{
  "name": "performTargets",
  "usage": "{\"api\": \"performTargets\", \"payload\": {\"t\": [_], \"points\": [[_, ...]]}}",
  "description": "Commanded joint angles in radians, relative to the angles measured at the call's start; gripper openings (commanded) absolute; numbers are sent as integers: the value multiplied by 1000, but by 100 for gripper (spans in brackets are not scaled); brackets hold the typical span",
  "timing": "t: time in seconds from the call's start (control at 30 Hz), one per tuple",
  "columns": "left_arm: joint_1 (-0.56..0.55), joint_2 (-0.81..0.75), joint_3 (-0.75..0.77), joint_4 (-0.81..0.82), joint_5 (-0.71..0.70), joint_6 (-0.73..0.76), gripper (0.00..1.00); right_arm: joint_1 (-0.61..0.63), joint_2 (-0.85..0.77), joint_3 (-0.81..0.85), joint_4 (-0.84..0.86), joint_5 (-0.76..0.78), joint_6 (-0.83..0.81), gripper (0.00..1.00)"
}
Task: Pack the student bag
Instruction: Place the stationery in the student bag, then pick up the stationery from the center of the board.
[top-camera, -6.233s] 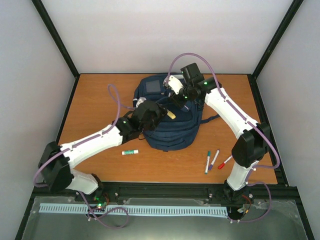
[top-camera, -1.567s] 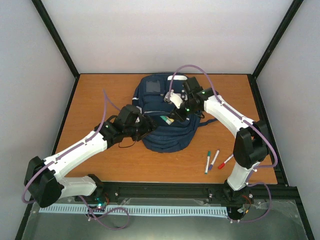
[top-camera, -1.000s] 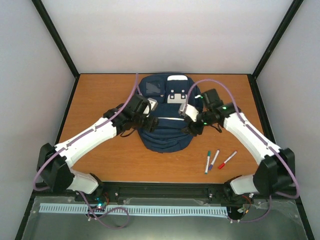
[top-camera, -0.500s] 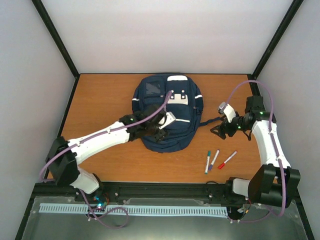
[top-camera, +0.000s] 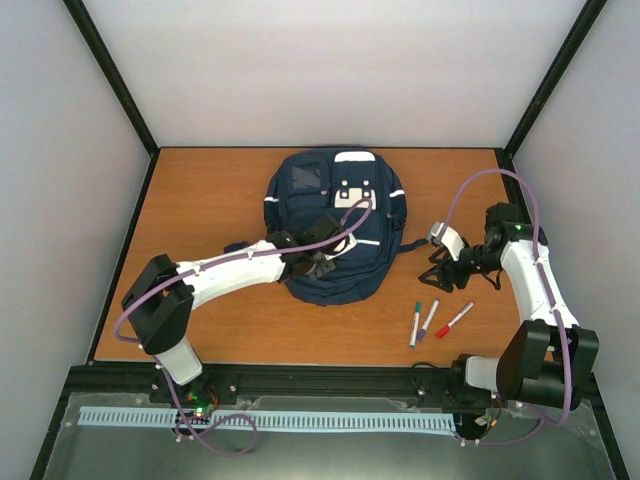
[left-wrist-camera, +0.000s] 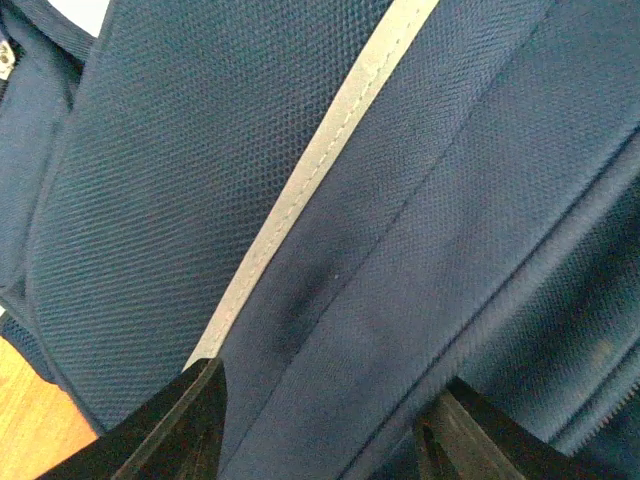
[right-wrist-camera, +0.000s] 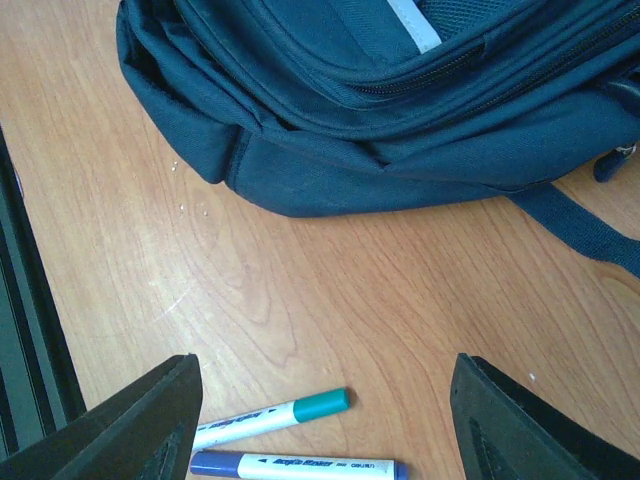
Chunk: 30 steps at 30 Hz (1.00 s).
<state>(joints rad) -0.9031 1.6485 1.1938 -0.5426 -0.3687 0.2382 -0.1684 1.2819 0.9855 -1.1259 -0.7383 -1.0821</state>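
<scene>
Two arms reach over the table (top-camera: 200, 200) in the top view. The bag (top-camera: 335, 200) lies flat in the middle of the table, toward the far side, with its white patches facing up. The left pincer (top-camera: 320, 264) is over the near part of the bag. The right pincer (top-camera: 437, 278) is off to the right of the bag, above bare wood. Three pens lie near the front right: a green pen (top-camera: 415, 322), a blue pen (top-camera: 429, 318) and a red pen (top-camera: 455, 320). They lie side by side, and the right pincer is just past their far ends.

Left wrist view: blue cloth of the bag (left-wrist-camera: 450, 200) fills almost all of it. A pale stripe (left-wrist-camera: 320, 170) runs at a slant across the cloth. The left pincer (left-wrist-camera: 320, 440) is very close to the bag. Its two fingers (left-wrist-camera: 180, 430) stand apart, and they do not hold anything. A bit of table (left-wrist-camera: 30, 430) peeks out in the low left corner.

Right wrist view: the right pincer (right-wrist-camera: 330, 420) is wide apart and holds nothing. The green pen (right-wrist-camera: 270, 415) and blue pen (right-wrist-camera: 295, 466) lie on the table (right-wrist-camera: 300, 280) in the gap between its fingers (right-wrist-camera: 150, 420). The bag (right-wrist-camera: 400, 100) lies farther off, and a dark strap (right-wrist-camera: 580, 225) trails from it.
</scene>
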Motion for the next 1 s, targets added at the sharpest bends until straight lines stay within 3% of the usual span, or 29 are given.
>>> {"api": "performTargets", "payload": {"t": [0.0,0.23,0.33,0.43,0.63,0.97], "points": [[-10,48,49,45,-54,31,51,-1,-19,-21,-5,-24,-62,69],[-28,47,45,126,-115,66,48,20,-40,-63,-11,27,-124,67],[-30,45,65,141,-132,60,35,51,-58,-99,-13,65,-188,66],[-29,48,89,147,-142,52,24,59,-57,-129,-80,61,-367,67],[-26,62,164,101,-114,2,1,132,-22,-145,-33,159,-399,59],[22,36,215,73,-14,-113,1,396,-116,-288,190,488,-408,57]]}}
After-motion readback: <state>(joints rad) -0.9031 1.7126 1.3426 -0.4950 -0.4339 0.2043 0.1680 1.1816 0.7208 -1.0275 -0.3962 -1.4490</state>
